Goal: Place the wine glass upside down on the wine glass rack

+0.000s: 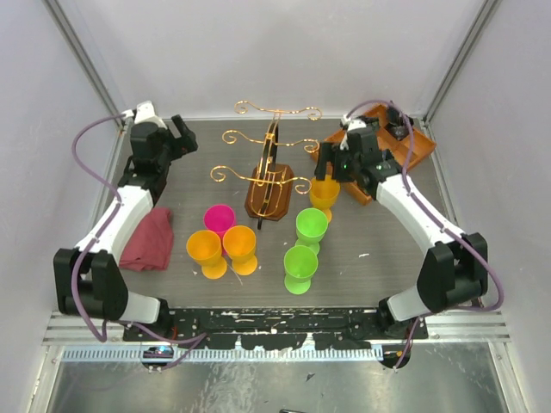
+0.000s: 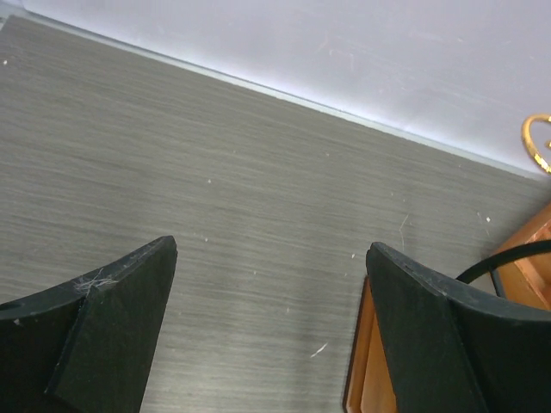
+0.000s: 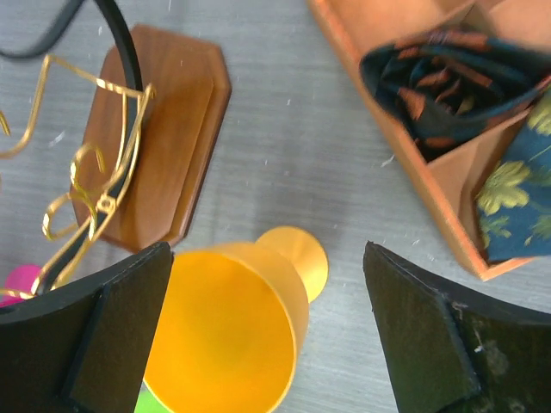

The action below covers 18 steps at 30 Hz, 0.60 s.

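The wine glass rack (image 1: 269, 191) stands mid-table, a dark brown wooden base with gold wire arms; it also shows in the right wrist view (image 3: 164, 129). An upright orange wine glass (image 1: 325, 195) stands just right of the rack. My right gripper (image 1: 331, 170) is open and hovers above this glass, whose bowl (image 3: 225, 331) sits between the fingers but nearer the left one, untouched. My left gripper (image 1: 182, 133) is open and empty at the far left, over bare table (image 2: 258, 172).
Two green glasses (image 1: 306, 245), two orange glasses (image 1: 222, 249) and a pink glass (image 1: 219, 217) stand in front of the rack. A red cloth (image 1: 148, 241) lies at the left. An orange compartment tray (image 1: 418, 144) with folded cloths sits behind the right gripper.
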Tool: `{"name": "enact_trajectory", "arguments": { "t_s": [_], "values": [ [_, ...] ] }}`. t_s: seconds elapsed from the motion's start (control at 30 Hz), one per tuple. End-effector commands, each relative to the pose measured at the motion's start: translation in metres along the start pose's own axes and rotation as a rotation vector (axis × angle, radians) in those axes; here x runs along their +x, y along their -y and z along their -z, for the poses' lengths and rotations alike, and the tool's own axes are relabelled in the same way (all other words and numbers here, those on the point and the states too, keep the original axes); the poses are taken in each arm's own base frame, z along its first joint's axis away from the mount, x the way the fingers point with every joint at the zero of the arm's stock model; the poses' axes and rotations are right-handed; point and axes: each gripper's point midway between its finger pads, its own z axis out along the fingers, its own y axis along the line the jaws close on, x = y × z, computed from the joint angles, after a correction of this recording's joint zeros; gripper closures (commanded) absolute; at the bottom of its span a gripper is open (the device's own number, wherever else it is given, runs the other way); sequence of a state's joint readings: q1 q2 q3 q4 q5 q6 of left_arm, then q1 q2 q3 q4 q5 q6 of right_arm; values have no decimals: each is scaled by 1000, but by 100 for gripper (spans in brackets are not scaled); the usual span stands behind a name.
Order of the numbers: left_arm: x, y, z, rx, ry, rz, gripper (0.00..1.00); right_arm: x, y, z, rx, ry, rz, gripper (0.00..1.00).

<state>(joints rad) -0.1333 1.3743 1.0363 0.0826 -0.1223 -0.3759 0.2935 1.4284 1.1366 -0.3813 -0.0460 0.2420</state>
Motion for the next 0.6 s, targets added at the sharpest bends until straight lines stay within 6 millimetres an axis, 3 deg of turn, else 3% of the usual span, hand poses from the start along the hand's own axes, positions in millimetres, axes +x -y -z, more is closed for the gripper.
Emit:
{"name": "enact_trajectory", "arguments": {
  "t_s": [0.0, 0.1, 0.2, 0.27, 0.57],
  "values": [
    [-30, 13, -9, -1, 31, 1, 2, -74, 6, 27, 116, 141, 5, 2],
    [-48, 19, -7, 7, 62, -3, 2, -100, 7, 60, 163, 161, 11, 0],
    [-65, 19, 0, -21, 60, -33, 2, -109, 8, 87, 185, 167, 8, 0],
    [-73, 21, 5, -20, 63, -38, 2, -106, 7, 98, 187, 146, 4, 0],
    [-55, 16, 34, 12, 70, -10, 2, -74, 1, 117, 111, 127, 18, 0]
  ]
}}
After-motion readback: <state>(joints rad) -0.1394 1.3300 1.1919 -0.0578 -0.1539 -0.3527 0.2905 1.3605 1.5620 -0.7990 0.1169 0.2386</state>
